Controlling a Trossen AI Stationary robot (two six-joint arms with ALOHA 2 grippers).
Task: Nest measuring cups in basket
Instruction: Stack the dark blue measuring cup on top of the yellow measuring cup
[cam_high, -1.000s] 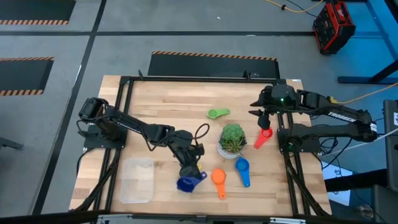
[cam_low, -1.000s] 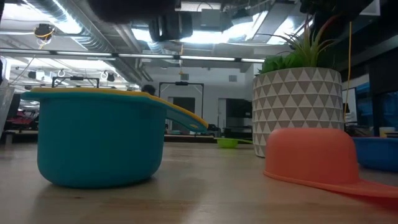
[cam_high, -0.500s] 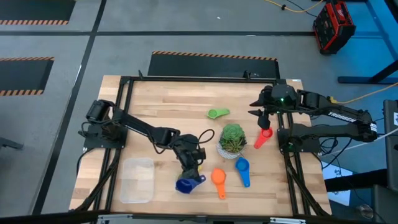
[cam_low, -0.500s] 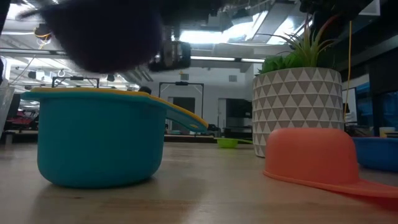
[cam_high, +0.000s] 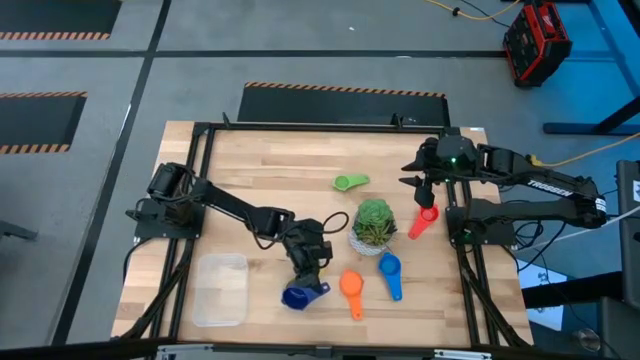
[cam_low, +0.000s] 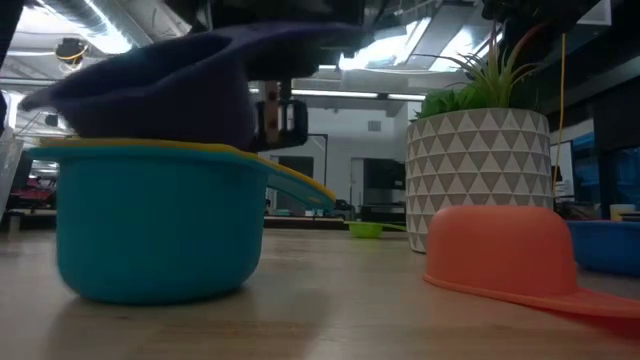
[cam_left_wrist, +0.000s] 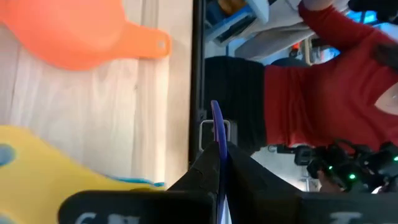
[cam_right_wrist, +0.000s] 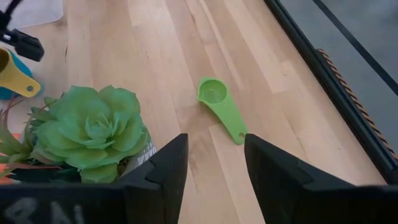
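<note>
My left gripper (cam_high: 305, 265) hangs over the table's near middle, shut on a dark blue measuring cup (cam_low: 150, 90). That cup sits on top of a teal cup (cam_low: 150, 235) with a yellow cup (cam_low: 290, 180) nested in it; from above the stack (cam_high: 297, 296) shows as one blue shape. The orange cup (cam_high: 350, 285) lies upside down, with a blue cup (cam_high: 390, 268) to its right. The red cup (cam_high: 425, 218) and the green cup (cam_right_wrist: 221, 102) lie farther off. The clear basket (cam_high: 220, 288) sits to the stack's left. My right gripper (cam_high: 428, 188) waits open above the red cup. My left gripper pinches the dark blue cup's flat handle (cam_left_wrist: 216, 124) between its two fingers; the handle shows edge-on and its free end sticks out past the fingertips. The fingers come from above, slanting toward the near edge. The bowl's underside meets the yellow cup's rim (cam_low: 120, 145), slightly tilted.
A green plant in a white patterned pot (cam_high: 374, 225) stands just right of my left gripper, between the stack and the red cup. A black frame runs round the table (cam_high: 250, 170). A person in red (cam_left_wrist: 323, 81) stands beyond the near edge.
My left gripper has come down with the dark blue cup, from above the stack to the yellow cup's rim, and has stayed shut. The teal and yellow cups have not moved.
</note>
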